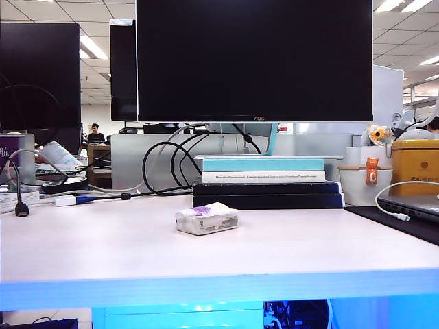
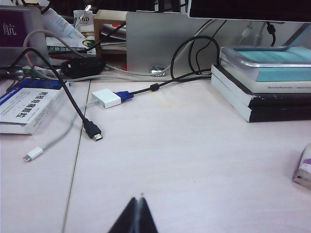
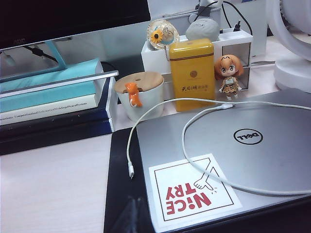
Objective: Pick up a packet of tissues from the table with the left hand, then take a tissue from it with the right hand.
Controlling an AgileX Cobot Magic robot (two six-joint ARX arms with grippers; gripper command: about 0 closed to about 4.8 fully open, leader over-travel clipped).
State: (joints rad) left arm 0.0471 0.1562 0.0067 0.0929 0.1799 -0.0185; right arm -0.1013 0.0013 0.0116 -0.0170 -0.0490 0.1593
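Packet of tissues [image 1: 206, 219]: mid-table [image 1: 103, 253], near side of book stack [image 1: 267, 181], untouched.
Left gripper [image 2: 137, 213]: fingers together, left of packet, well apart.
Right gripper [image 3: 132, 213]: fingers together, over laptop [image 3: 243, 145], far right.
Advice: part left fingers first, span packet's short sides.

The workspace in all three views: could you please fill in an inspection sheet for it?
Surface: pale table, bare around the pack.
Job's things: packet of tissues lying mid-table, untouched; no loose tissue seen.
Clutter: stacked books, white mug, yellow tin, laptop, blue-and-white box.
Grippers: left gripper shut, well above bare table; right gripper shut, above the laptop's black mat; both empty.
Cables: black HDMI lead, white cable across the laptop.
Surroundings: monitor, office behind.
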